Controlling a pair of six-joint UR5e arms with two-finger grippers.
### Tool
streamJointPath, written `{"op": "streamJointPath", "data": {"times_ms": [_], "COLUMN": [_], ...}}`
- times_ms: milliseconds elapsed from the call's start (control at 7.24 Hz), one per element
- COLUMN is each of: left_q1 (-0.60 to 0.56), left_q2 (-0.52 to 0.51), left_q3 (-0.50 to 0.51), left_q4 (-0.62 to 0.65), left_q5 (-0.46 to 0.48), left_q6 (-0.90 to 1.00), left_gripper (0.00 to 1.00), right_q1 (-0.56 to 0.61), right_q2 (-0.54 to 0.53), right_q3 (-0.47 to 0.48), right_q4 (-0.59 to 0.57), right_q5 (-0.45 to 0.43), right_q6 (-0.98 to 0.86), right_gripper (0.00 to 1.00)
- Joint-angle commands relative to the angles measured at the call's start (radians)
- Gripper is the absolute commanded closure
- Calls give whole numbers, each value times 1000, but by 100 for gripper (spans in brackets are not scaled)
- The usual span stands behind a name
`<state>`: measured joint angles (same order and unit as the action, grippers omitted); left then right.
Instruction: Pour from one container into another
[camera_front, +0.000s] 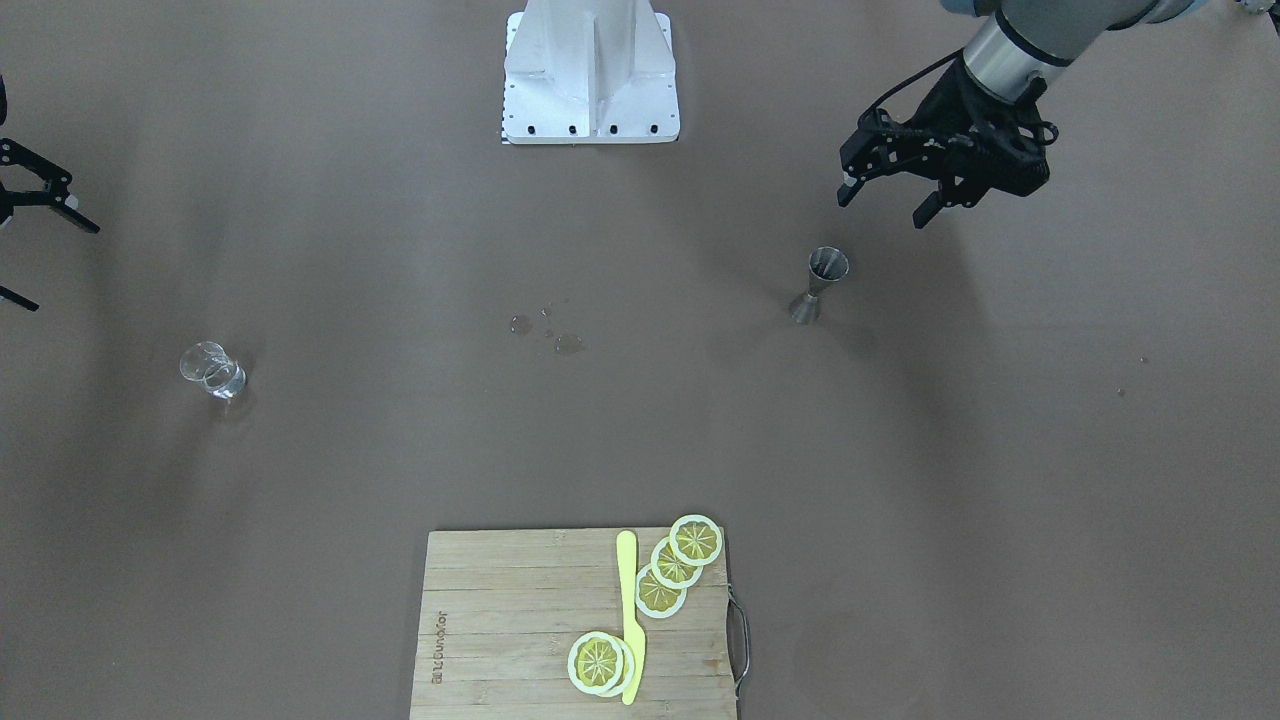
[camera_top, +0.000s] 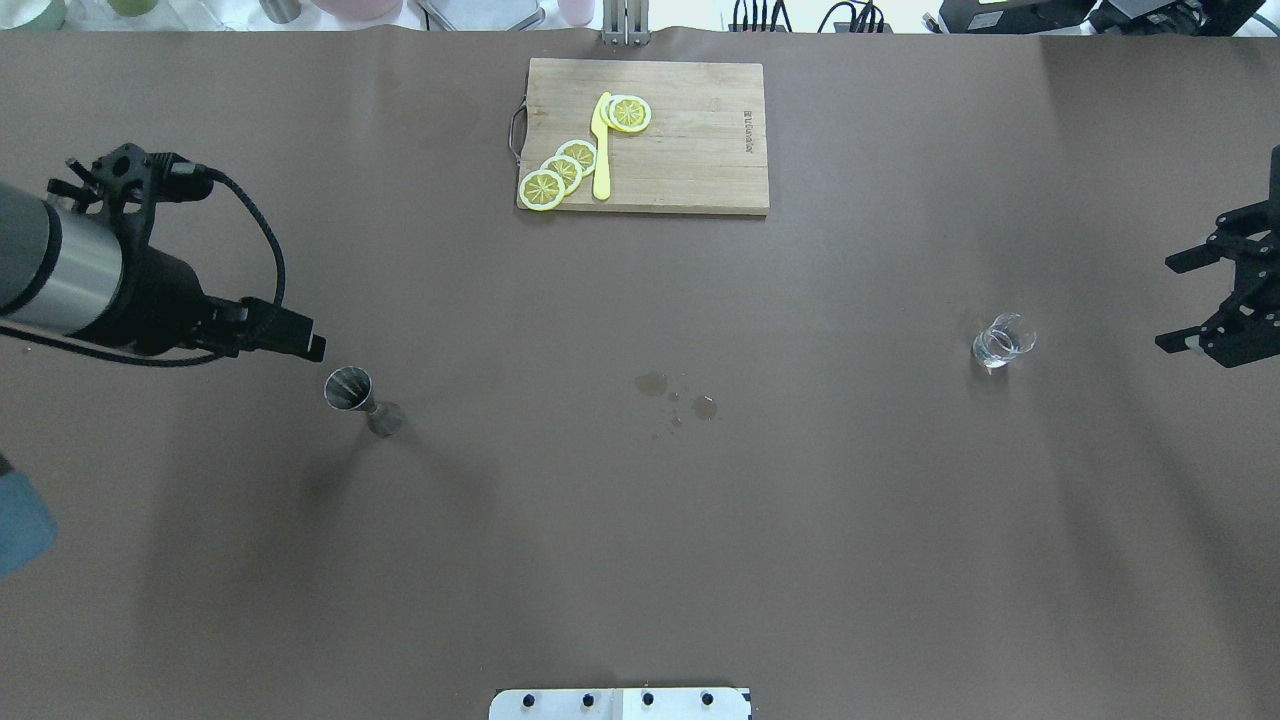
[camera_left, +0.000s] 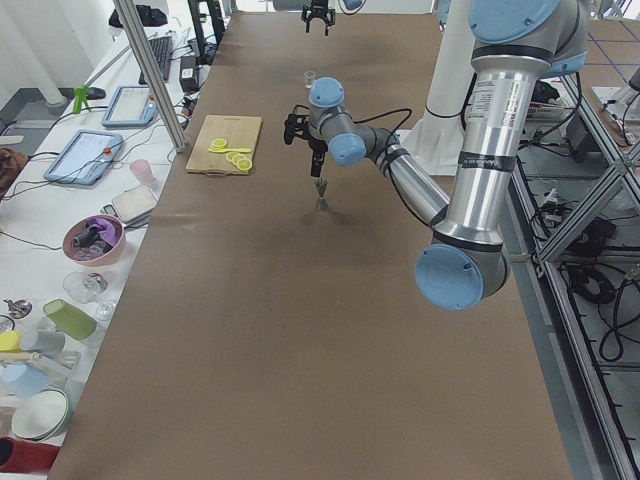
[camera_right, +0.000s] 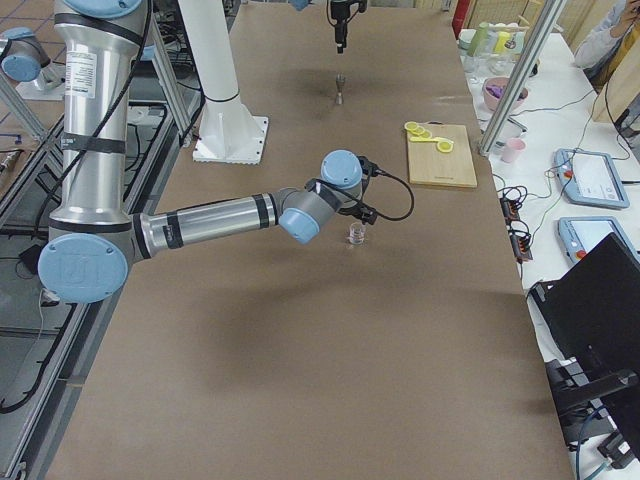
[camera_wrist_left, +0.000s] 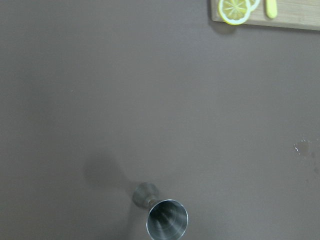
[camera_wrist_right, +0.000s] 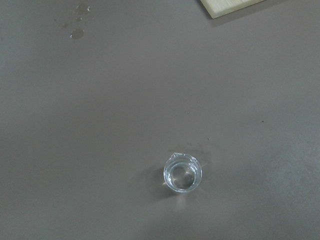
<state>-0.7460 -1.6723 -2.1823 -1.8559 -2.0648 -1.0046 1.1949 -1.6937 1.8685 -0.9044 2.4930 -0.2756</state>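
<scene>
Left gripper (camera_front: 886, 205) is spread wide and empty, hovering above the table. The steel jigger (camera_front: 822, 283) sits just beside and below its fingertips, no contact. Jigger is upright on the left side of the table.

Right gripper (camera_top: 1170, 302) is also spread and holds nothing. The small clear glass (camera_top: 1000, 341) stands upright to its left, apart, on the right side of the table.

Right gripper's body is cut off by the frame edge in the overhead and front views. Can't tell the fill level in jigger or glass.

Wet spots (camera_top: 680, 392) mid-table. Cutting board (camera_top: 700, 150) with lemon slices (camera_top: 562, 172) at the far edge.
</scene>
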Motion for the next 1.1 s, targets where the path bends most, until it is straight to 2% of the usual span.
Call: {"op": "streamJointPath", "data": {"times_ms": [0,414,552,829,967], "left_q1": [286,497,535,562,562], "left_q2": [141,177,186,169,160], "left_q3": [-152,-151,-149,-131,-128], "left_q4": [-31,-94,-91,-81,-94], "left_q5": [405,926,1030,1054,1125], "left_q6": [-3,-5,-3,4,0], "left_gripper": [2,2,2,2,2], "right_q1": [-8,-31,-37,-46,-55], "right_q2": [-44,-31,-6,67,103], "right_q3": [-63,-208,-283,-412,-458], "right_q4": [195,473,584,749,815], "right_q5": [1,6,4,6,6], "right_q6": [70,209,267,353,370], "right_gripper": [1,2,2,5,5]}}
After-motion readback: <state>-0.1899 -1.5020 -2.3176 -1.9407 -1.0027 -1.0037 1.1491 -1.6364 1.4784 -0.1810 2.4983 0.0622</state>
